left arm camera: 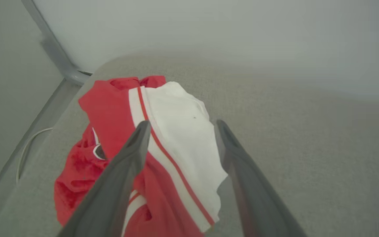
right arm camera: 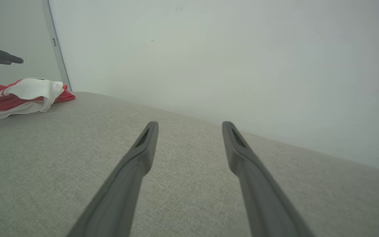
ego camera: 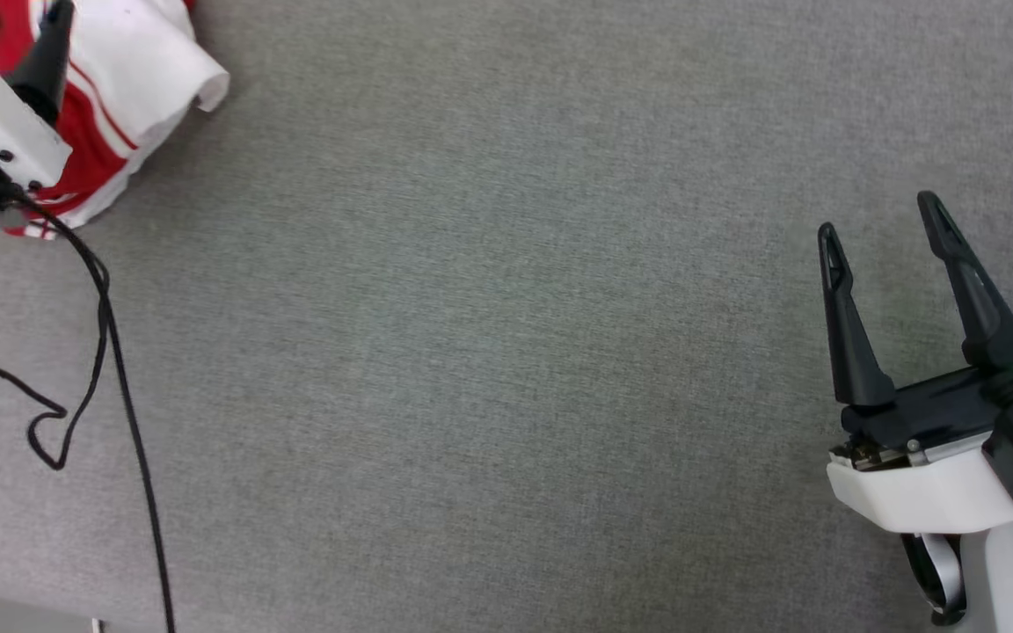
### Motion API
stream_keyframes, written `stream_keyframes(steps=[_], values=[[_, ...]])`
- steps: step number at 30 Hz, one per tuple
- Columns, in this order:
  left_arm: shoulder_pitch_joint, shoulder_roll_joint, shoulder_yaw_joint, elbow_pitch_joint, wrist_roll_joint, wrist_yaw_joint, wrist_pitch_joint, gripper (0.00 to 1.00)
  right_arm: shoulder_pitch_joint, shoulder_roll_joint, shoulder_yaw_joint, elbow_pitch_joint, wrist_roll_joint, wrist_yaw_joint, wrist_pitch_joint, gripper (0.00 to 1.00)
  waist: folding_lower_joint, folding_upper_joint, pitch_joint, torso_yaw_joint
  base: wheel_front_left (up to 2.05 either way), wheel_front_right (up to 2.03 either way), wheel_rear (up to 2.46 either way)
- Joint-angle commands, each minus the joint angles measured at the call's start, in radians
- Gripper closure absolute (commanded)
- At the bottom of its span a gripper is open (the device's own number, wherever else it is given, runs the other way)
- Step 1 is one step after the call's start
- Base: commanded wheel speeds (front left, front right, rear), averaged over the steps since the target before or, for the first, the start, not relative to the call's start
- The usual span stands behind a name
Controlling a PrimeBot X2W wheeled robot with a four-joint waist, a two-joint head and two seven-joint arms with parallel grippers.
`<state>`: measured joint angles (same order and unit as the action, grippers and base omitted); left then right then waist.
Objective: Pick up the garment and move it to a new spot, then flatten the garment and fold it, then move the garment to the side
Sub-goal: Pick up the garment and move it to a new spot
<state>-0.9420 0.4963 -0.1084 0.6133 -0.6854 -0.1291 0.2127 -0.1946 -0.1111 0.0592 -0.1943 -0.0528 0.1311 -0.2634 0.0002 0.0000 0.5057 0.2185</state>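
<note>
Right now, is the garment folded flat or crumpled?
Crumpled: the garment lies bunched in a heap, white cloth draped over rumpled red, nothing spread flat.

A grey fabric surface carries 1 thing. A crumpled red-and-white garment lies at its far left.

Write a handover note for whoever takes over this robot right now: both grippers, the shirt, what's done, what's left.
Left gripper: open, hovering just above the crumpled red jersey T-shirt with white sleeves, not gripping it.
Right gripper: open and empty, over the bare grey fabric surface, well apart from the shirt.
Shirt: bunched in a heap near the surface's left edge.
Done: nothing visible; no grasp yet.
Left: pick it up, move it, flatten, fold, set it aside.
</note>
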Motion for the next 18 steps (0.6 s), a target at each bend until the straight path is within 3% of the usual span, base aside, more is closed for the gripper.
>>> stream_keyframes(steps=[1, 4, 8, 18], values=[[-0.025, 0.033, -0.032, 0.015, -0.034, 0.0, 0.094, 0.0, -0.019, -0.005, 0.003, -0.013, -0.005, -0.001, -0.002, 0.0, -0.0002, 0.0, 0.027, -0.025, 0.0, 0.0, 0.0], [-0.05, 0.088, -0.093, 0.036, -0.082, 0.0, 0.261, 0.0, -0.026, -0.006, 0.0, -0.024, -0.008, -0.001, -0.002, 0.0, -0.0002, 0.0, 0.047, -0.036, 0.0, 0.0, 0.0], [-0.083, 0.111, -0.126, 0.083, -0.091, 0.0, 0.349, 0.0, -0.036, -0.012, -0.003, -0.034, -0.01, -0.001, -0.002, 0.0, -0.0002, 0.0, 0.079, -0.046, 0.0, 0.0, 0.0], [-0.088, 0.076, -0.189, 0.255, -0.1, 0.017, 0.531, 0.0, -0.056, -0.013, -0.005, -0.056, -0.003, -0.001, -0.002, 0.0, -0.0002, 0.0, 0.134, -0.065, 0.0, 0.0, 0.0]])
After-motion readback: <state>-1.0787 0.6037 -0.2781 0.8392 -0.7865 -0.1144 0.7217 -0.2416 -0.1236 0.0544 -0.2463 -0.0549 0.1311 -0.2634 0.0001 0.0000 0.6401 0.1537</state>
